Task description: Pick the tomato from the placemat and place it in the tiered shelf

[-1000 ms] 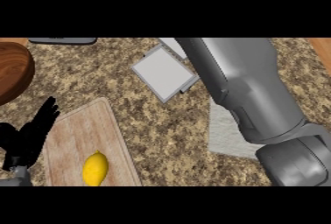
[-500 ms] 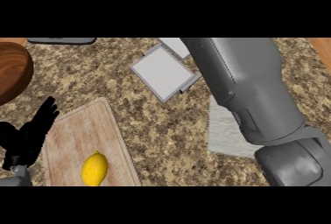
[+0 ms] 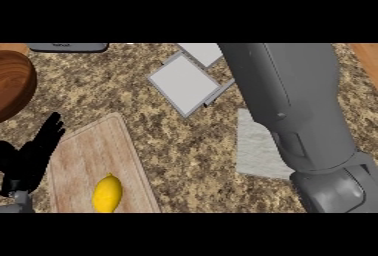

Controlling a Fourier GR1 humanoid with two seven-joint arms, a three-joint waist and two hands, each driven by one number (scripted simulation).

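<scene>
Left hand (image 3: pixel 31 155) rests at the lower left edge, fingers straight and open, over the left rim of a wooden cutting board (image 3: pixel 92 155); a lemon (image 3: pixel 108 194) lies on the board near its bottom end; right forearm (image 3: pixel 295 115) crosses the grey placemat (image 3: pixel 255 150) toward the tiered shelf (image 3: pixel 184 82); right hand hidden, state cannot be told; tomato not visible; wooden bowl (image 3: pixel 13 82) at left edge.
</scene>
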